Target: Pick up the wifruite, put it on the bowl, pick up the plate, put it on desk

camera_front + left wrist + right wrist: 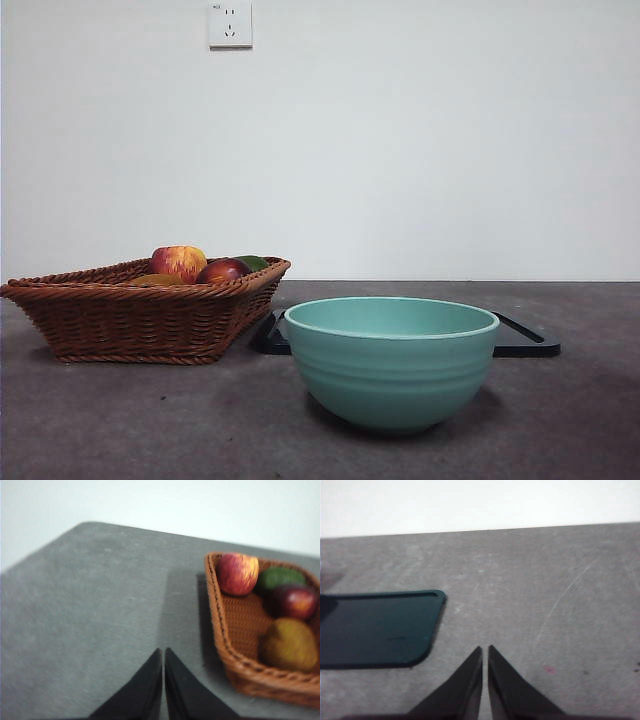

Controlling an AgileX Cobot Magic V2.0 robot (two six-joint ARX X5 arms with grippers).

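On the desk [120, 420] a wicker basket [140, 320] sits to one side, holding four fruits: a red-yellow apple [180, 262], a dark red fruit [222, 271], a green one [252, 262] and the wifruit [155, 281], of which the front view shows only a golden-brown sliver above the rim. The left wrist view shows it better: the wifruit [291, 645] lies in the basket corner nearest that camera, beside the dark red fruit [296, 601], with its top uncovered, so a grasp from above looks open.

The mint bowl [392, 360] stands upright and empty nearest the front camera, just beside the basket, which probably keeps the carry from basket to bowl short. Behind it lies the plate [525, 345], dark, flat and rectangular with rounded corners; the bowl hides its middle, and whether the two touch cannot be told.

The left gripper [163, 652] hangs above bare desk near the basket, jaws closed together with only a hairline gap, holding nothing. The right gripper [485, 650] is likewise closed and empty, over the desk beside a corner of the plate [375, 630]. Each arm seems stationed by its own object, left for fruit, right for plate. Nothing of the task is done yet.
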